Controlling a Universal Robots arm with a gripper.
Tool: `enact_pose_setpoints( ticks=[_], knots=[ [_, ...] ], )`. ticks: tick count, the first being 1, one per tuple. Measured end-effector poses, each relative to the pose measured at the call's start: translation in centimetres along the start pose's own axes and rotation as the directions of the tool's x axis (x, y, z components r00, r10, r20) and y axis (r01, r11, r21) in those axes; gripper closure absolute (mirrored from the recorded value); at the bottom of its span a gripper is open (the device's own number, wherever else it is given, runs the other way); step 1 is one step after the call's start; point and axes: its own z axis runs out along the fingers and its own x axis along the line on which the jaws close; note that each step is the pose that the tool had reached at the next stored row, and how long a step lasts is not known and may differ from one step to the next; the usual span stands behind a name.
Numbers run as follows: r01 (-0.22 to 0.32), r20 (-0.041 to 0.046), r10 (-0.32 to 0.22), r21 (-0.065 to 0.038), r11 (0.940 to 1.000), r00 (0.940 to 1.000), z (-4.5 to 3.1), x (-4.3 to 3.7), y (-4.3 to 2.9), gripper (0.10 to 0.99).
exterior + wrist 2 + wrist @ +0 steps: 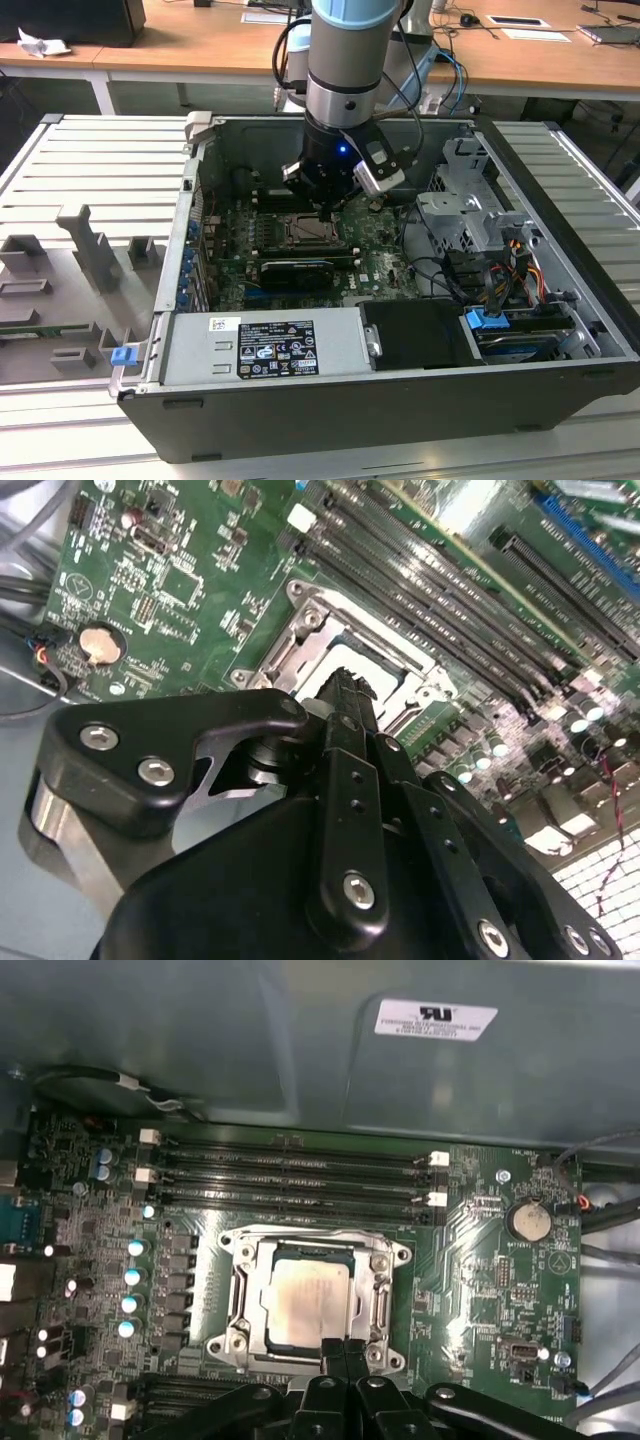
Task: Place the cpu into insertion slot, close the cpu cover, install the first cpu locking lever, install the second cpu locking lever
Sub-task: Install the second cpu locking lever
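First wrist view looks straight down on the green motherboard [480, 1250], where the cpu [305, 1298] lies flat in the insertion slot [240, 1305], its pale metal face showing through the window of the cpu cover [378, 1310], which looks already folded down around it. The pincer [345, 1352] hovers at the socket's near rim, its black fingertips pressed together with nothing between them, so it reads as clenched and empty. In the exterior view the pincer [330, 212] hangs just above the socket [303, 232], near the middle of the open computer case [560, 400]. The chip seems light, rigid and fragile, best taken by its edges only. The cover is thin stiff sheet metal, likely springy, and the levers beside it would want a push at their free ends.
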Motion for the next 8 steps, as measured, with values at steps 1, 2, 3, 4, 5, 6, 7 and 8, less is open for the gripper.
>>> enact_pose_setpoints(
  ticks=[1,2,3,4,5,6,7,8],
  knots=[
    [-0.001,0.0002,0.001,0.0,1.0,1.0,0.02,0.01,-0.06,0.98],
    [-0.006,0.0007,0.006,0.0,1.0,1.0,0.06,0.01,-0.07,0.98],
    [-0.013,0.0013,0.013,0.0,0.9999,0.9999,0.09,0.01,-0.08,0.98],
    [-0.02,0.002,0.02,0.0,0.9998,0.9998,0.11,0.0,-0.08,0.98],
    [-0.028,0.0028,0.028,0.0,0.9996,0.9996,0.14,0.0,-0.08,0.98],
    [-0.039,0.0038,0.039,0.0,0.9992,0.9992,0.17,0.01,-0.09,0.98],
    [-0.047,0.0046,0.047,0.0,0.9989,0.9989,0.19,0.01,-0.1,0.98],
    [-0.051,0.0051,0.051,0.0,0.9987,0.9987,0.21,0.01,-0.13,0.98]
  ],
)
